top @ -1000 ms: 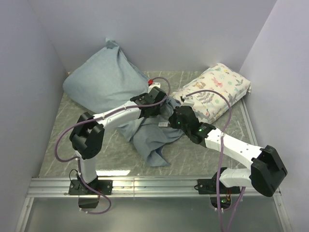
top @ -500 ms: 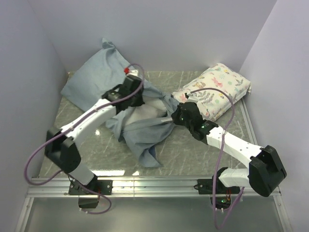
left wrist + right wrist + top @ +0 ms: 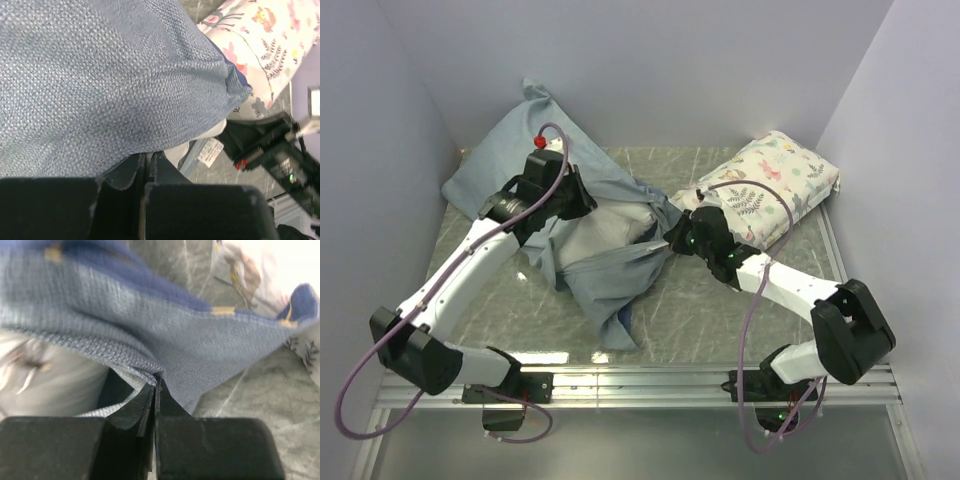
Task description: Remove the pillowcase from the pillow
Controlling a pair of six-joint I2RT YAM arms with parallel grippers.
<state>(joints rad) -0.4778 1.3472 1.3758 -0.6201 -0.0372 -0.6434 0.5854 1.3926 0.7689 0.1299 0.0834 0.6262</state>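
The pillowcase [image 3: 505,165] shows its grey-blue inner side and stretches from the back left corner to the table's middle. At its open mouth the white pillow [image 3: 610,235] shows. My left gripper [image 3: 575,200] is shut on the pillowcase's upper layer; in the left wrist view its fingertips [image 3: 148,161] meet under the fabric [image 3: 100,85]. My right gripper [image 3: 670,237] is shut on the mouth's right edge. In the right wrist view that gripper [image 3: 156,384] pinches the hem [image 3: 150,335], with the pillow [image 3: 45,382] blurred at the left.
A smaller pillow printed with flowers and leaves [image 3: 770,185] lies at the back right, just behind my right gripper. Walls close in the left, back and right sides. A loose fold of pillowcase [image 3: 620,320] trails toward the marbled table's front edge [image 3: 650,345].
My left arm has swung from the centre to the back left with fabric in its jaws. The pillowcase has spread open and the white pillow has come into sight. The right gripper barely moved.
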